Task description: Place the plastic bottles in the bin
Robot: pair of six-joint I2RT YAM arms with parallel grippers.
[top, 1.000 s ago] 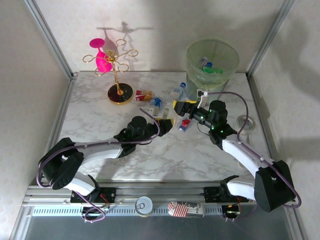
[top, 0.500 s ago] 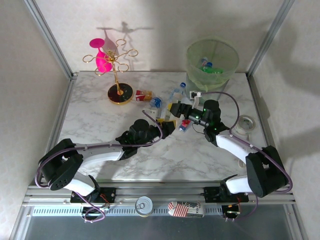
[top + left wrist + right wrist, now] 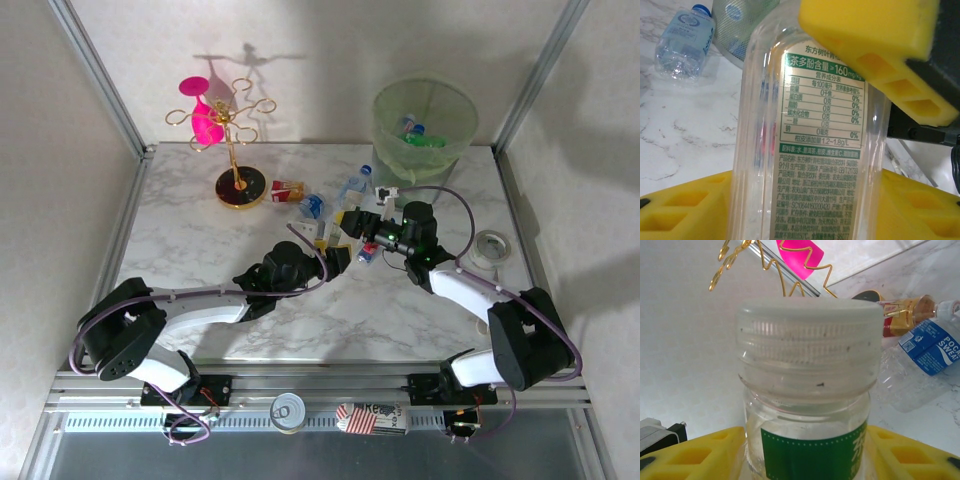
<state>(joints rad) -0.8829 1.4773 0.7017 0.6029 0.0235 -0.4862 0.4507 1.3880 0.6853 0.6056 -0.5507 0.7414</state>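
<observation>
On the rail at the desk's near edge lay a tin can (image 3: 290, 411) and a small printed pack (image 3: 372, 418). Toward the middle of the marble desk (image 3: 190, 235), both arms reached to one clear bottle (image 3: 805, 125) with a white cap and a green label. The left gripper (image 3: 805, 220) had a yellow pad on either side of the bottle's body; I could not tell whether the pads pressed it or stood just off it. The right gripper (image 3: 807, 462) was clamped on the same bottle just below the cap, a pad tight against each shoulder.

Just to the right of them a red-labelled bottle (image 3: 367, 250) lay on the desk. Farther back lay a blue-labelled bottle (image 3: 312, 205), a blue-capped bottle (image 3: 353, 184) and, near the stand's base, a red-and-gold bottle (image 3: 287, 190). A roll of tape (image 3: 488, 245) sat by the right edge.

Toward the far left corner stood the gold stand (image 3: 238, 150) with its pink glass — and at the far right corner the pale green bin (image 3: 460, 120), with a green bottle (image 3: 430, 141) inside.
</observation>
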